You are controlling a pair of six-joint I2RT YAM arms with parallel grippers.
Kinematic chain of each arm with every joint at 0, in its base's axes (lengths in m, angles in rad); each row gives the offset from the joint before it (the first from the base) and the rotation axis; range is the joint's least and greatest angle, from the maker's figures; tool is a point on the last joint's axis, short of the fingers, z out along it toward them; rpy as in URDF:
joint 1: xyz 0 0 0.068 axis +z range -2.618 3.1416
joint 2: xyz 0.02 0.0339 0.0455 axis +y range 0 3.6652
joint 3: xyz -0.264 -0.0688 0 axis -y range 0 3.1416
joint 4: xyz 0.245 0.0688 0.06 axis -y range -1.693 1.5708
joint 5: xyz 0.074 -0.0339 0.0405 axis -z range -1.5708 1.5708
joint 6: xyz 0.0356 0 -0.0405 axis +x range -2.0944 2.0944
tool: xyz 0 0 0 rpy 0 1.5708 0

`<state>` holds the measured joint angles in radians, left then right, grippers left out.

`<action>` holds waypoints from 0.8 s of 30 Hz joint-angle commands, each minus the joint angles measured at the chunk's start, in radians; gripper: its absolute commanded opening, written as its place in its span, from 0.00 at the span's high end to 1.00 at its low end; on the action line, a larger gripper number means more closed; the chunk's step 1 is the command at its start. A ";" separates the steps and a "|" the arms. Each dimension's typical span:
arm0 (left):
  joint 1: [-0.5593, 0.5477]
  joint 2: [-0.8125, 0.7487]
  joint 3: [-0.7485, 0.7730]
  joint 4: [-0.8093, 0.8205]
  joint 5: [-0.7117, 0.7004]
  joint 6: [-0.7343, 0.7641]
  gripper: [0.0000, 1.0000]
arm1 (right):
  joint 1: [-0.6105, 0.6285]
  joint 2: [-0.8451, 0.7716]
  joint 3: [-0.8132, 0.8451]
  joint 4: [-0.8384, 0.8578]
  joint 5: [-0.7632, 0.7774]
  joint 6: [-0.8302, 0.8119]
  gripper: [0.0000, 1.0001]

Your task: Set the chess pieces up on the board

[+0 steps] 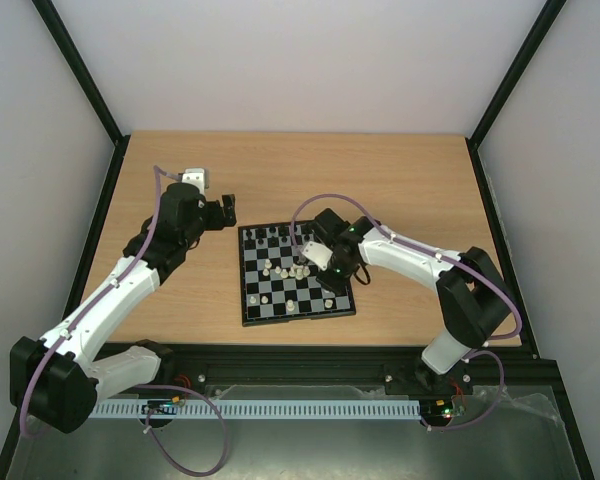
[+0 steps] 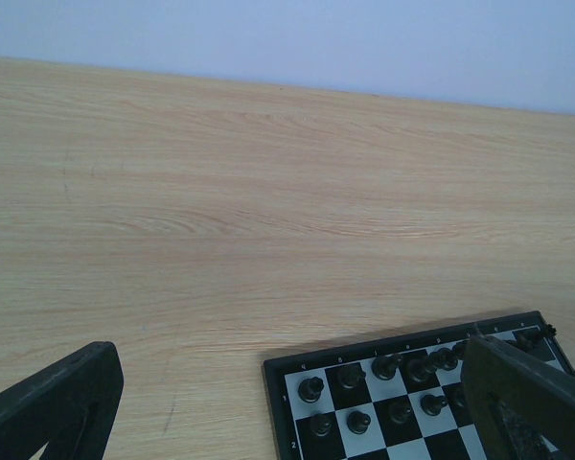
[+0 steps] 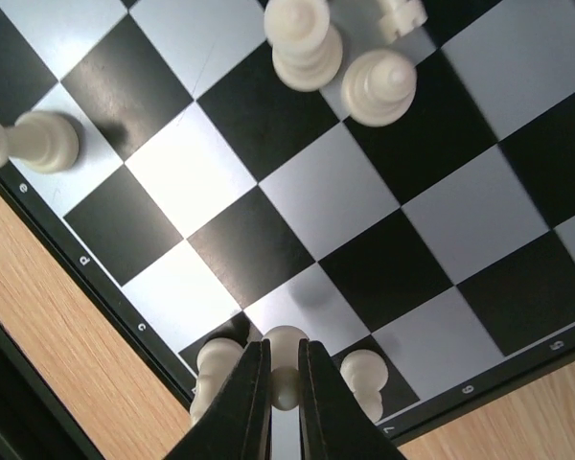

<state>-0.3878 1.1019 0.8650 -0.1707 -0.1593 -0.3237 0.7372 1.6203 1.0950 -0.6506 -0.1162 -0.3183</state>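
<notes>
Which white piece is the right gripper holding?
The cream piece pinched in the right gripper, middle of three by the board edge. Its two neighbours and the pieces further in stand free.

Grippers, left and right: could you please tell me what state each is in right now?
Left gripper: open, holding nothing.
Right gripper: shut on a small cream-white chess piece.

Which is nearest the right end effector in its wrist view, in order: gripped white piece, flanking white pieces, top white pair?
1. Gripped white piece, clamped in the right end effector.
2. Left flanking piece and right flanking piece, either side: too close to call.
3. Top white pair, at the frame's top.
</notes>
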 commanded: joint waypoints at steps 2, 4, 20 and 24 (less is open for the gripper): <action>-0.002 0.009 0.026 -0.001 -0.002 0.008 0.00 | 0.000 -0.007 -0.035 -0.037 -0.002 -0.014 0.94; -0.002 0.009 0.027 -0.001 -0.002 0.008 0.01 | 0.001 -0.005 -0.042 -0.026 -0.002 -0.015 0.94; -0.002 0.009 0.026 -0.001 -0.003 0.009 0.01 | 0.001 0.037 -0.039 0.015 -0.010 -0.001 0.93; -0.002 0.009 0.027 -0.002 -0.002 0.009 0.01 | 0.001 0.046 -0.042 0.017 -0.012 0.001 0.90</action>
<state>-0.3878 1.1034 0.8650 -0.1707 -0.1593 -0.3225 0.7372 1.6463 1.0607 -0.6212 -0.1181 -0.3252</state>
